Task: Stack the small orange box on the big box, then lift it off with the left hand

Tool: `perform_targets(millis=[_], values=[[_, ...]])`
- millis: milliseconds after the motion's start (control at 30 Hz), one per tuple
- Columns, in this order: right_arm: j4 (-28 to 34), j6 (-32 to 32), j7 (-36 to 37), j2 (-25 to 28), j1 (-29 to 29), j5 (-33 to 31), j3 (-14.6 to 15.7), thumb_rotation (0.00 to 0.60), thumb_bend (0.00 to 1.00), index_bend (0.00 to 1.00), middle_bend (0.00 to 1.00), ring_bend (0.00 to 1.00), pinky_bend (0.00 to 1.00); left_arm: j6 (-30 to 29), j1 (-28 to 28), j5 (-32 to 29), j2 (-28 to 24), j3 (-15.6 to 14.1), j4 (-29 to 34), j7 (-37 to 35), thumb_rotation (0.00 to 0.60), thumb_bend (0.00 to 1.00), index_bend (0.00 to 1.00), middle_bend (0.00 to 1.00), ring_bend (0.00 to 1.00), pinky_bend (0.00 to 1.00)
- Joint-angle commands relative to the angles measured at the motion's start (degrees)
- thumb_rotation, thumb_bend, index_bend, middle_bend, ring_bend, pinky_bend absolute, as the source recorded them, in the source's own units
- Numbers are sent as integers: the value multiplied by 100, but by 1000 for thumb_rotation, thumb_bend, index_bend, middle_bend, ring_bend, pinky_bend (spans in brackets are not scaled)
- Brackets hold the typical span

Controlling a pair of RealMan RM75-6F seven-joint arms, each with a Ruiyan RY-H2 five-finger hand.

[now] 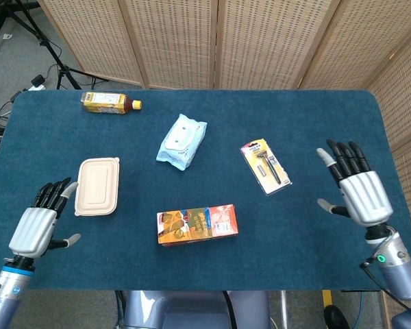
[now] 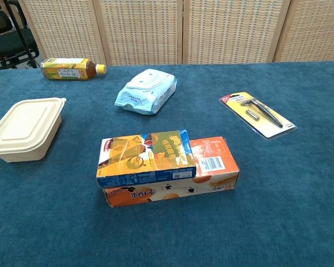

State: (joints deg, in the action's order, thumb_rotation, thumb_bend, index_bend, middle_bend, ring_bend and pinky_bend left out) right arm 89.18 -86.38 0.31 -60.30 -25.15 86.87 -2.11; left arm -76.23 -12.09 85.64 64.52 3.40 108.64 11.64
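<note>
Small orange box [image 2: 145, 158] rests on big box [image 2: 211, 167]. Left hand [image 1: 38, 226] at 8 o'clock and right hand [image 1: 359, 192] at 4 o'clock: fingers spread, holding nothing.

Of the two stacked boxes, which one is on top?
The small orange box, with the yellow front and blue side, lies on top. The big box beneath it is orange and cream and sticks out past it on the right.
</note>
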Motion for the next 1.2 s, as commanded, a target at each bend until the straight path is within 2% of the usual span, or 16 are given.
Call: perform_targets(millis=[33, 133, 200, 367, 433, 533, 800, 900, 1000, 1033, 1100, 1167, 1200], values=[[-1579, -555, 1138, -395, 684, 316, 231, 600, 0, 0, 0, 0, 0, 125, -101, -11, 155, -21, 89, 176, 600, 0, 0, 0, 0, 0], [-2085, -610, 1480, -628, 874, 144, 171, 600, 0, 0, 0, 0, 0, 322, -229, -52, 324, -41, 179, 359, 600, 0, 0, 0, 0, 0], [-2160, -610, 1581, -688, 995, 17, 143, 600, 0, 0, 0, 0, 0, 449, -322, -81, 444, -36, 228, 476, 600, 0, 0, 0, 0, 0], [-1358, -538, 1583, -407, 1344, -289, 127, 600, 0, 0, 0, 0, 0, 935, -707, -284, 908, 52, 405, 866, 600, 0, 0, 0, 0, 0], [-990, -676, 1634, -232, 1484, -244, 132, 600, 0, 0, 0, 0, 0, 1286, -974, -513, 1194, 134, 484, 1099, 600, 0, 0, 0, 0, 0], [-827, -761, 1514, -82, 1558, -109, 131, 600, 0, 0, 0, 0, 0, 1673, -1375, -1056, 1747, 353, 472, 1494, 600, 0, 0, 0, 0, 0], [-797, -559, 1676, 24, 1622, -166, 35, 600, 0, 0, 0, 0, 0, 1759, -1984, -2397, 2844, 651, 121, 2457, 600, 0, 0, 0, 0, 0], [-765, -484, 1666, 53, 1646, -190, 0, 600, 0, 0, 0, 0, 0, 1538, -2120, -2692, 3175, 723, -102, 2698, 600, 0, 0, 0, 0, 0], [-751, -441, 1690, 72, 1661, -193, -37, 600, 0, 0, 0, 0, 0, 1366, -2182, -2711, 3376, 731, -269, 2740, 600, 0, 0, 0, 0, 3], [-752, -434, 1688, 72, 1665, -193, -45, 600, 0, 0, 0, 0, 0, 1342, -2189, -2703, 3406, 730, -298, 2723, 600, 0, 1, 1, 0, 30], [-754, -416, 1684, 72, 1672, -190, -64, 600, 0, 0, 0, 0, 0, 1290, -2202, -2669, 3475, 730, -368, 2645, 600, 0, 69, 60, 37, 140], [-753, -396, 1684, 71, 1679, -186, -80, 600, 0, 0, 0, 0, 0, 1219, -2201, -2583, 3541, 730, -446, 2540, 600, 0, 241, 220, 160, 293], [-752, -388, 1684, 71, 1682, -185, -86, 600, 0, 0, 0, 0, 0, 1192, -2200, -2536, 3564, 723, -481, 2500, 600, 0, 293, 270, 203, 329]])
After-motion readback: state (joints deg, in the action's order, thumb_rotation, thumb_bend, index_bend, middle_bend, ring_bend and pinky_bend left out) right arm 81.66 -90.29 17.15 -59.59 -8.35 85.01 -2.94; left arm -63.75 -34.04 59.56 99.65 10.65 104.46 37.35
